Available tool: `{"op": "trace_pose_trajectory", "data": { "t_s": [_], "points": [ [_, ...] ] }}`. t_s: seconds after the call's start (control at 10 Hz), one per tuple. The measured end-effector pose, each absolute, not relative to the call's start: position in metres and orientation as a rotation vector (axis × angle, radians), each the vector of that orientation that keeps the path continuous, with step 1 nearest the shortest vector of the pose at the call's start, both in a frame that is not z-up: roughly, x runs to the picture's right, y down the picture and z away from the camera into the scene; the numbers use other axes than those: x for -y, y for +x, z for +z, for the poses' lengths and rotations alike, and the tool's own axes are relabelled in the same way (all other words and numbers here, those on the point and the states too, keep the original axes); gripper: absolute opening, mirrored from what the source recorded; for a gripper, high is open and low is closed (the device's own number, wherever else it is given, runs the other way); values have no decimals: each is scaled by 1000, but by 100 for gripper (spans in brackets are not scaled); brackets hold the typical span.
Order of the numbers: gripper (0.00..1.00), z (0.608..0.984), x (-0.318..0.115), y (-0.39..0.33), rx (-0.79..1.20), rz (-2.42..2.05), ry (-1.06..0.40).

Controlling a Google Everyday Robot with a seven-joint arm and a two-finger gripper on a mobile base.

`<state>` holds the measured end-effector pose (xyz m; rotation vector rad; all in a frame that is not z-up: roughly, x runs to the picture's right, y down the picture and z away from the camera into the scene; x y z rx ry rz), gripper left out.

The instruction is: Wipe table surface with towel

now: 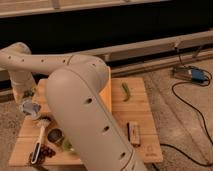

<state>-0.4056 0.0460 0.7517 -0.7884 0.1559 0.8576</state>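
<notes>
At table's left edge: gripper part open beside towel

Over the far-left corner of the pale slatted table surface, the beige arm bent downward and the gripper hung with its jaws partly open, nothing visibly held; the whitish-grey towel lay on the planks just below it, contact impossible to tell; an orange tub showed behind the arm; a green vegetable lay back right; a small brown block sat front right; a white-handled brush lay front left.
</notes>
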Motion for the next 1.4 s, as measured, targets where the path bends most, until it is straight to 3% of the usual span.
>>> {"op": "trace_pose_trajectory", "data": {
  "t_s": [0.4,1.1,1.4],
  "points": [
    [64,756,-59,-410,-170,829,-811],
    [2,761,-86,-419,-204,767,-829],
    [0,752,-73,-412,-174,785,-819]
  ]
}}
